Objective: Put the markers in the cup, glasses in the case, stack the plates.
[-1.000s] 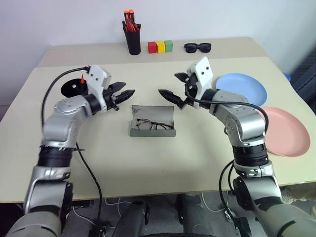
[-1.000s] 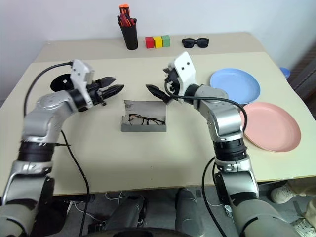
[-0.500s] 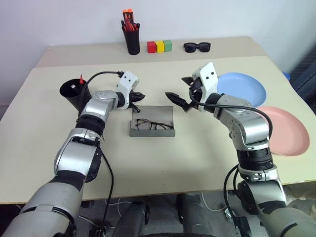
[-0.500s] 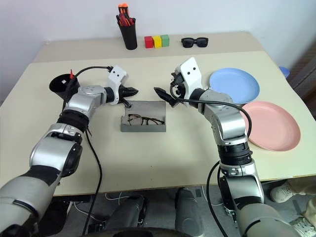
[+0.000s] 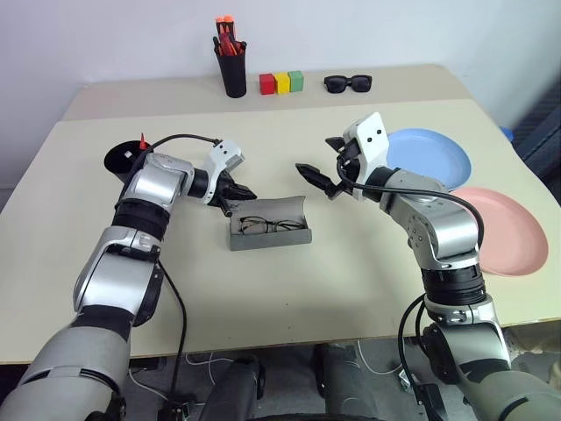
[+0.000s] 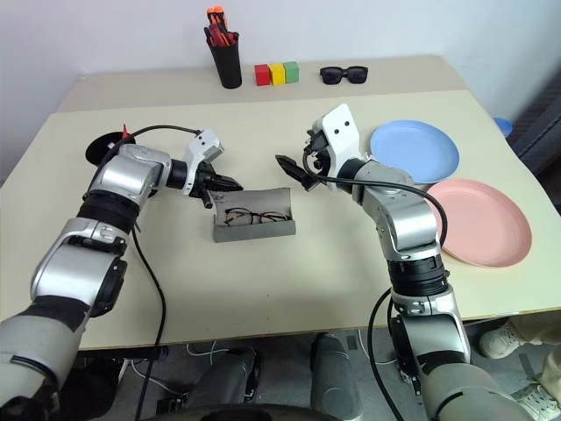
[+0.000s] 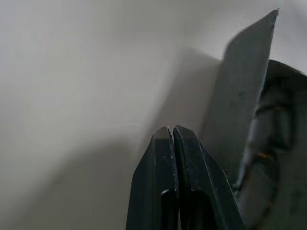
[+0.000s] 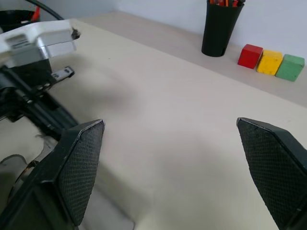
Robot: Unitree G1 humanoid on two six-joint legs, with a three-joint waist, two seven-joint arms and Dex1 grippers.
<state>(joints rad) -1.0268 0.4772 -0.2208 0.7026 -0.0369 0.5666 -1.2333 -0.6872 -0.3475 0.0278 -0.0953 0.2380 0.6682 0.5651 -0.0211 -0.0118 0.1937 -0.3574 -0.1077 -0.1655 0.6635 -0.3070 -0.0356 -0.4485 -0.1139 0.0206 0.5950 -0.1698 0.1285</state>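
The grey case lies at the table's middle with its lid partly raised and the wire-rimmed glasses inside. My left gripper is shut and empty, its tips at the lid's back left corner. Just behind the case's right end, my right gripper hovers open above the table and holds nothing. At the left stands the black cup, with a marker's red tip sticking out. The blue plate and the pink plate lie side by side at the right.
A black pen pot with orange-red pens, three coloured blocks and black sunglasses line the table's back. A black cable loops from my left arm over the table near the cup.
My left arm swung right and down from near the cup to the case, its gripper closing on the way. The case lid has risen from lying flat. My right gripper moved slightly to the right.
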